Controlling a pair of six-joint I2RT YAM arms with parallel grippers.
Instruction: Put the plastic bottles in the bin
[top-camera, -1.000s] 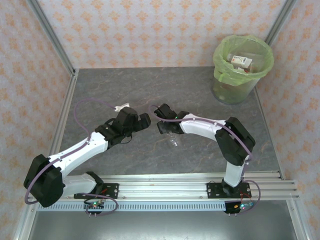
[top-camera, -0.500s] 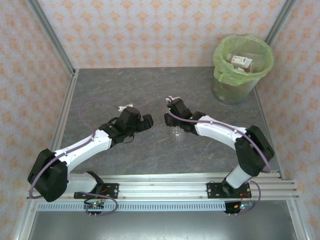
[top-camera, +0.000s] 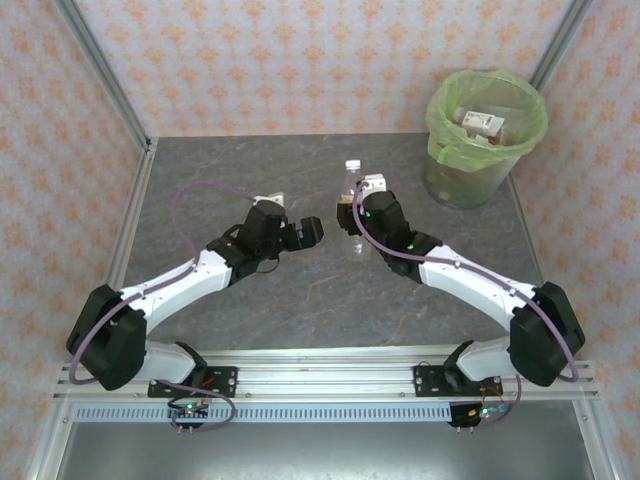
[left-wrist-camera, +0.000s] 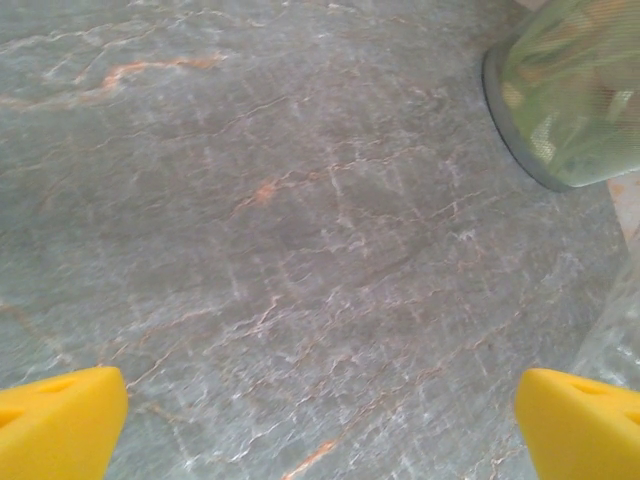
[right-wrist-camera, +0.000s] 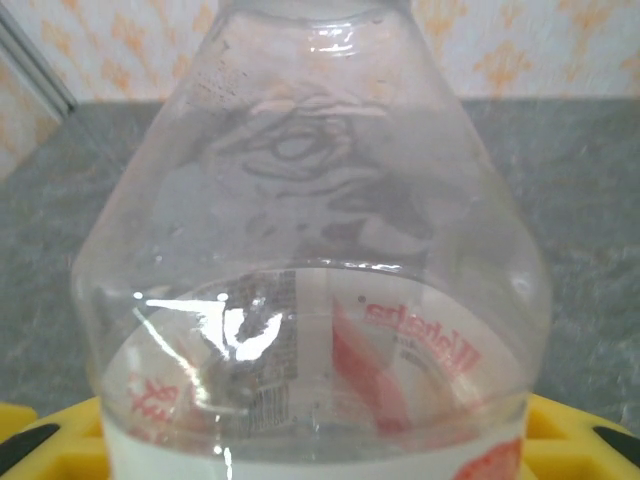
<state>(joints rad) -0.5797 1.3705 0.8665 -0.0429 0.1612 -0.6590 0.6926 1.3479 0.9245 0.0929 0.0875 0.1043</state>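
1. While carrying the bottle (top-camera: 351, 185) at centre frame of the top view, cap toward the top edge, clamped on its labelled body by the right gripper (top-camera: 352, 213), squeeze firmly but stop short of crushing the thin clear wall.
2. Swing toward the bin (top-camera: 486, 140) at upper right, well apart from the bottle, and rise enough to pass over the green-lined rim.
3. Mind the slick, rounded shoulder looming in the right wrist view: likely to slip between the yellow pads (right-wrist-camera: 588, 435) at the lower corners if jerked, so move smoothly.
4. Let go only once above the bin mouth, over the binned white box (top-camera: 480, 122), never over the rim.
5. Leave the left gripper (top-camera: 315, 232), spread wide and empty just left of the bottle, out of the swing path; judge its spread from the yellow fingertips (left-wrist-camera: 60, 420) at the lower corners of the left wrist view, far apart over bare table (left-wrist-camera: 300, 200).
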